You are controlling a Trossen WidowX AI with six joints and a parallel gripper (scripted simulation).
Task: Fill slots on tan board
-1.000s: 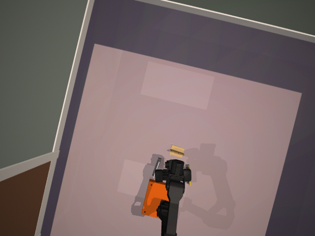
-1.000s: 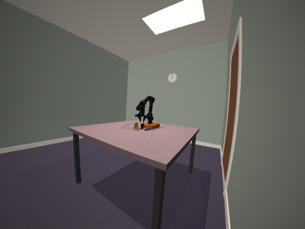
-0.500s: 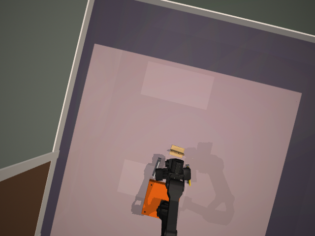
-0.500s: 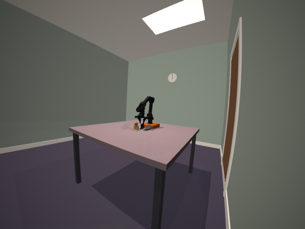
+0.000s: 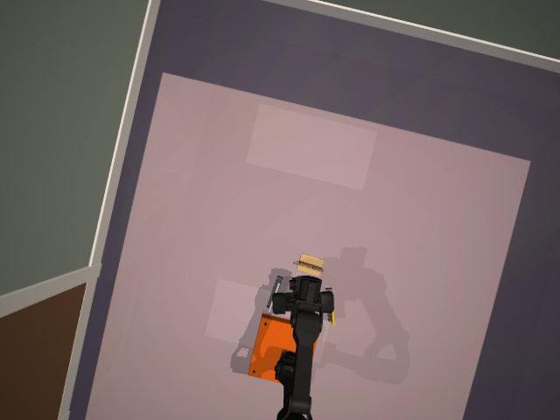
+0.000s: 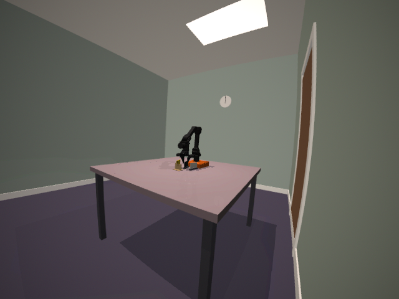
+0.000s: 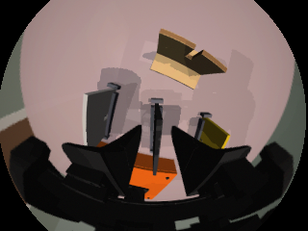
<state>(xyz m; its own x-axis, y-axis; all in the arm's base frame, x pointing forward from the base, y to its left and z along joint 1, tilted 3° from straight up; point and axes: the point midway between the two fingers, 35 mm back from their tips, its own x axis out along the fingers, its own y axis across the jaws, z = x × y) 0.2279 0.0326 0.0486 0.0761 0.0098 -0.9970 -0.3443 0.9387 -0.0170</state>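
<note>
Jaws apart, my black two-fingered end effector [image 5: 305, 300] [image 6: 186, 161] [image 7: 157, 129] should descend centred over the thin upright black board [image 6: 186, 164] [image 7: 158, 120], then clamp squarely.

overhead, room-wide side, close downward wrist

The tan board [image 5: 310, 265] [image 6: 177, 167] [image 7: 180, 52] stands upright, its single visible slot unfilled

A plain room, maybe for robot tests.
It has green walls, a round wall clock [image 6: 225, 101], a bright ceiling panel [image 6: 232, 20], a brown door [image 6: 303, 141] and a pink table [image 5: 217, 217] [image 6: 180, 180] [image 7: 130, 29] with a robot arm [image 5: 304, 357] [image 6: 197, 141].
</note>
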